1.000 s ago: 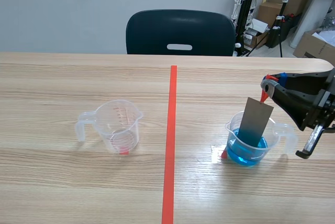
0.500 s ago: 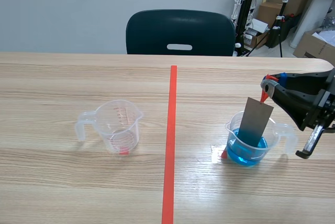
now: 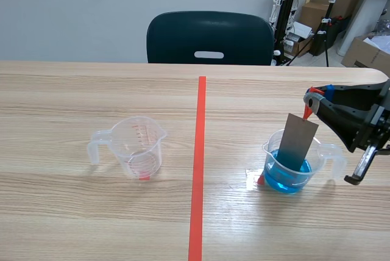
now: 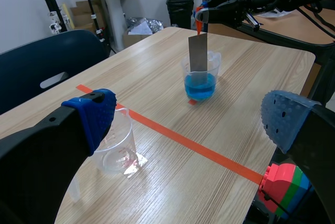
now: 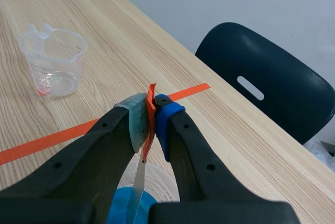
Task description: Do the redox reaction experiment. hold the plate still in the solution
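Blue-padded fingers (image 4: 91,116) of the left gripper (image 4: 187,122) stand wide apart with nothing between them. It hangs above the table (image 3: 73,212), and the empty cup (image 3: 137,147) is ahead of it.

An orange-red tape line (image 3: 197,169) runs down the table's middle. The empty cup is left of the line, clear, with its handle turned away from the line.

A second cup (image 3: 335,157) is right of the line and holds blue solution (image 3: 286,182); its handle points toward the right arm. The grey plate (image 3: 297,142) stands tilted in this cup, its lower end in the solution and its upper end well above the rim.

The right gripper (image 3: 309,99) is clamped on an orange-red tab (image 5: 151,96) at the plate's top edge, and the plate hangs below the pads.

A dark chair (image 3: 183,38) stands past the table's far edge. Boxes (image 3: 365,53) are at the far right, behind it.
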Tool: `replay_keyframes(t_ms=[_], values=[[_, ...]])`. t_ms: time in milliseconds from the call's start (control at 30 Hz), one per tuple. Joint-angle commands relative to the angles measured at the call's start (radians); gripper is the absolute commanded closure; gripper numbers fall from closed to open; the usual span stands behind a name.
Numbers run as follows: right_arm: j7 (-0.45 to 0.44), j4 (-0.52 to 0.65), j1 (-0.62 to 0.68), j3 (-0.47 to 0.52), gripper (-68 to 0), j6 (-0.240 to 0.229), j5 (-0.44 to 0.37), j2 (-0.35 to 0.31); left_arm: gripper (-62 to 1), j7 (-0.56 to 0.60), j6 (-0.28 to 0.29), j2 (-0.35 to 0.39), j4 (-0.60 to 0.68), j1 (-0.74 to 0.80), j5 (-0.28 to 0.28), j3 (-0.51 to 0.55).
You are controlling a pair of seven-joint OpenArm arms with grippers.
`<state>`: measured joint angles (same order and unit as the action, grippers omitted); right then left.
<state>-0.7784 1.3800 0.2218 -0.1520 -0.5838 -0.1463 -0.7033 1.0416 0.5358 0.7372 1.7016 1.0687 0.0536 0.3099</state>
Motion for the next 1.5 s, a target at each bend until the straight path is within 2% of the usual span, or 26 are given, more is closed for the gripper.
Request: replay_keyframes(t_ms=[0, 1067, 1300, 1367, 1467], values=[[-0.017, 0.006, -0.019, 0.007, -0.2, 0.000, -0.017, -0.003, -58.1, 0.013, 0.002, -0.005, 0.013, -0.003, 0.011, -0.003], [-0.017, 0.006, -0.019, 0.007, -0.2, 0.000, -0.015, -0.003, -58.1, 0.013, 0.002, -0.005, 0.013, -0.003, 0.011, -0.003], [-0.018, 0.006, -0.019, 0.007, -0.2, 0.001, 0.073, -0.003, -58.1, 0.013, 0.002, -0.005, 0.013, -0.003, 0.011, -0.003], [-0.018, 0.006, -0.019, 0.007, -0.2, 0.001, 0.069, -0.003, -58.1, 0.013, 0.002, -0.005, 0.013, -0.003, 0.011, -0.003], [-0.016, 0.006, -0.019, 0.007, -0.2, 0.001, 0.006, -0.003, -58.1, 0.013, 0.002, -0.005, 0.013, -0.003, 0.011, -0.003]])
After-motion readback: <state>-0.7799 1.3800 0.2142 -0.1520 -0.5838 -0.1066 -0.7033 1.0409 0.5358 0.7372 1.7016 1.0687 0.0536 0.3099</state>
